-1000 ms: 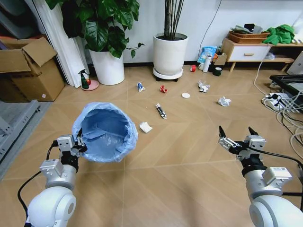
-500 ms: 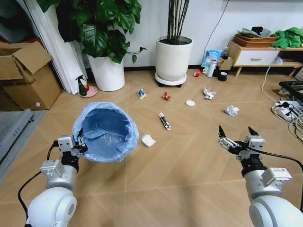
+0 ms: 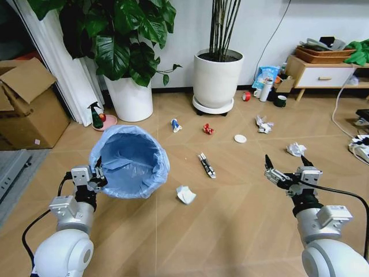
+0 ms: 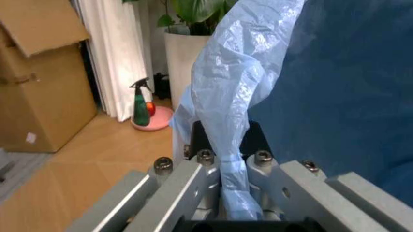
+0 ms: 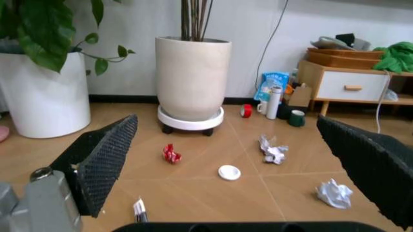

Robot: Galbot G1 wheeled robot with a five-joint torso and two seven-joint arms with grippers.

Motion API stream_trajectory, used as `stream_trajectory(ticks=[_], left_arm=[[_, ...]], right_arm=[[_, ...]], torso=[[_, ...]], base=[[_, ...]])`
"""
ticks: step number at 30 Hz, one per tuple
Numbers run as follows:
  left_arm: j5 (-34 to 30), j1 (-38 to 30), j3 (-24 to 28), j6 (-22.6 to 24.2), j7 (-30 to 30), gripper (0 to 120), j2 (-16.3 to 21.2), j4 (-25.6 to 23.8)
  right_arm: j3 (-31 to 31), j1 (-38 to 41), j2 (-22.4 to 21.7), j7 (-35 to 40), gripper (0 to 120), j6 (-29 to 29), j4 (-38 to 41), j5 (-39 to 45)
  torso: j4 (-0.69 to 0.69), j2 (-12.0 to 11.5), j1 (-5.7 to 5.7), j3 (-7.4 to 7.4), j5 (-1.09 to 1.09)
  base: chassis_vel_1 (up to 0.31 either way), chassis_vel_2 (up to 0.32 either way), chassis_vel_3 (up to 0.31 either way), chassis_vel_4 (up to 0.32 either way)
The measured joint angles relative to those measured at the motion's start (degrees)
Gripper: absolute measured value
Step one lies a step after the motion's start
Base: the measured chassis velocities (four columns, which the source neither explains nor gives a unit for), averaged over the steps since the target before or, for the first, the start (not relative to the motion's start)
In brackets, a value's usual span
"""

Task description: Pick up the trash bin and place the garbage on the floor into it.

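The trash bin (image 3: 130, 161), dark with a crinkly light-blue bag, hangs tilted at the left above the floor. My left gripper (image 3: 95, 176) is shut on its rim, and the left wrist view shows the bag fold (image 4: 232, 179) pinched between the jaws. My right gripper (image 3: 286, 167) stands open and empty at the right, fingers (image 5: 103, 159) spread wide. The garbage lies on the floor ahead: a paper wad (image 3: 185, 194) nearest, a dark stick wrapper (image 3: 206, 164), a blue-white wrapper (image 3: 174, 124), a red wrapper (image 3: 207, 129), a white lid (image 3: 240, 138) and two more wads (image 3: 263, 123) (image 3: 296, 149).
Two large white planters (image 3: 131, 98) (image 3: 217, 78) stand by the back wall. A cardboard box (image 3: 26, 109) and a spray bottle (image 3: 96, 115) are at the left. A wooden cabinet (image 3: 323, 72), a red tape roll (image 3: 247, 96) and floor cables (image 3: 363, 147) are at the right.
The whole picture has shifted: the camera has moved forward, so the litter and planters sit nearer and lower. Both arms hold the same pose, with the bin still gripped.
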Motion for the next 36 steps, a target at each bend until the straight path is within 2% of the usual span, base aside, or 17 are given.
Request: stream_trajectory(ticks=[10, 17, 19, 21, 23, 24, 25, 27, 31, 32, 34, 36], left_arm=[[0.00, -0.08, -0.02, -0.03, -0.16, 0, -0.36, 0.29], [-0.27, -0.82, 0.24, -0.03, -0.54, 0, -0.51, 1.21], [-0.67, -1.53, 0.80, 0.01, -0.56, 0, -0.10, 1.98], [-0.98, -1.52, 0.58, 0.14, -0.52, 0, -0.12, 2.42], [-1.03, -1.48, 0.49, 0.16, -0.52, 0, -0.16, 2.43], [-1.15, -1.40, 0.22, 0.20, -0.50, 0, -0.19, 2.47], [-1.36, -1.38, -0.03, 0.31, -0.59, 0, -0.19, 2.52], [-1.43, -1.38, -0.08, 0.35, -0.65, 0, -0.18, 2.55], [-1.62, -1.43, -0.14, 0.61, -1.22, 0, -0.10, 2.86], [-1.62, -1.43, -0.14, 0.61, -1.22, 0, -0.10, 2.86], [-1.62, -1.32, -0.36, 0.66, -1.46, 0, -0.21, 3.17], [-1.53, -1.16, -0.85, 0.66, -1.53, 0, -0.55, 3.43]], right_arm=[[-0.39, 0.16, -0.16, -0.35, 100, 0.60, -0.91, -0.17], [-1.30, 1.84, -3.15, -0.45, 100, 0.67, -4.61, 1.33], [-1.58, 1.94, -4.98, -1.08, 100, 0.67, -6.24, 2.20], [-3.55, 3.00, -10.23, -3.19, 100, 0.41, -9.62, 4.73], [-3.87, 3.18, -11.15, -3.64, 100, 0.37, -10.15, 5.09], [-4.97, 3.79, -14.15, -4.85, 100, 0.38, -11.77, 5.98], [-7.11, 4.95, -19.50, -6.79, 100, 0.75, -14.68, 7.49], [-7.41, 5.13, -20.10, -7.05, 100, 0.81, -15.06, 7.69], [-12.55, 8.87, -27.57, -11.70, 100, 1.99, -21.53, 9.20], [-12.55, 8.87, -27.57, -11.70, 100, 1.99, -21.53, 9.20], [-19.02, 13.47, -31.72, -15.98, 100, 2.14, -27.67, 10.85], [-28.49, 19.63, -32.84, -17.17, 100, 3.06, -33.93, 11.05]], torso=[[0.01, 0.00, 0.01, 0.01, 0.00], [0.02, 0.00, 0.00, 0.00, 0.02], [0.00, 0.00, -0.01, -0.01, 0.02], [0.00, 0.00, -0.01, -0.02, 0.04], [0.00, 0.00, -0.01, -0.01, 0.04], [-0.01, 0.00, -0.01, -0.02, 0.04], [0.02, 0.00, -0.01, -0.01, 0.02], [0.01, 0.00, -0.01, -0.01, 0.02], [0.01, 0.00, 0.00, 0.00, 0.02], [0.01, 0.00, 0.00, 0.00, 0.02], [0.01, 0.00, 0.00, 0.00, 0.02], [0.00, 0.00, 0.00, 0.00, 0.04]], base=[[-0.197, 0.268, 0.199, -0.255], [-0.052, 0.047, 0.047, -0.035], [0.022, -0.026, -0.023, 0.017], [0.041, -0.079, -0.043, 0.038], [0.000, 0.000, 0.000, 0.000], [0.000, 0.000, 0.000, 0.000], [0.000, 0.000, 0.000, 0.000], [0.000, 0.000, 0.000, 0.000], [0.000, 0.000, 0.000, 0.000], [0.000, 0.000, 0.000, 0.000], [0.000, 0.000, 0.000, 0.000], [0.000, 0.000, 0.000, 0.000]])
